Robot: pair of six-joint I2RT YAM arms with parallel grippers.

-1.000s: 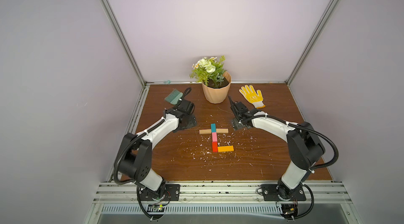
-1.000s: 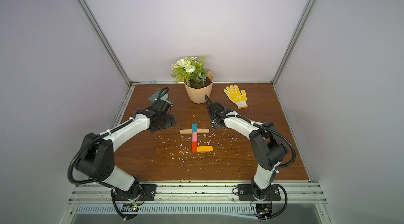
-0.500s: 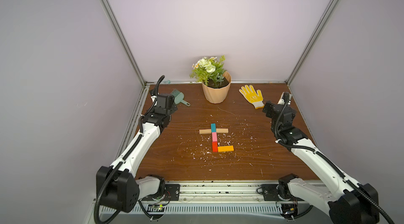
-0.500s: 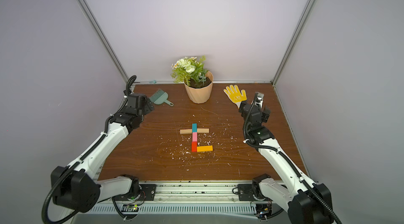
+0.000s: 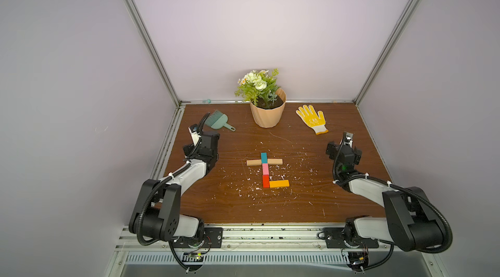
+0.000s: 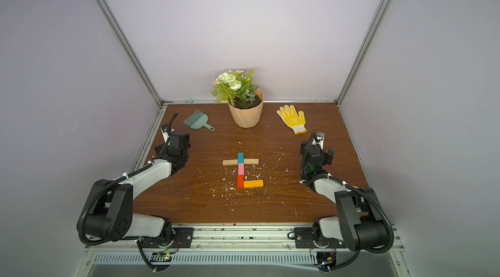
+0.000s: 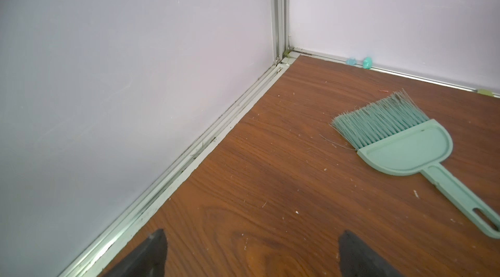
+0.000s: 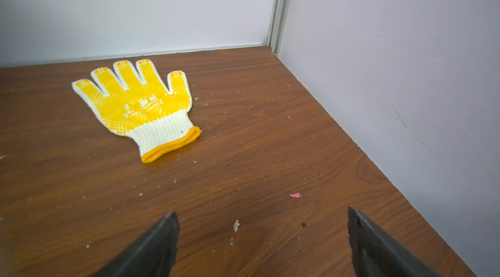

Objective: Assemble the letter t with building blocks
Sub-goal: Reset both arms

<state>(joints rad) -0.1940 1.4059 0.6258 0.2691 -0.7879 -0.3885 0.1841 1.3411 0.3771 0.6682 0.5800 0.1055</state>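
Observation:
The building blocks lie flat mid-table in both top views as the letter t. The teal block (image 5: 263, 157), pink block (image 5: 265, 169) and red block (image 5: 266, 181) form a column. Tan blocks (image 5: 253, 162) (image 5: 275, 161) cross it at the teal block, and the orange block (image 5: 279, 184) lies as a foot to the right of the red one. My left arm (image 5: 189, 172) is folded back at the left edge and my right arm (image 5: 359, 183) at the right edge, both far from the blocks. The left gripper (image 7: 253, 237) and right gripper (image 8: 262, 213) are open and empty over bare wood.
A flower pot (image 5: 267, 116) stands at the back centre. A yellow glove (image 5: 311, 118) (image 8: 140, 102) lies back right and a teal hand brush (image 5: 219, 121) (image 7: 405, 137) back left. White crumbs are scattered around the blocks. Walls close off the left, right and back.
Both arms have drawn back from beside the tan blocks out to the table's sides and folded down. The blocks have not moved. Both grippers stay open.

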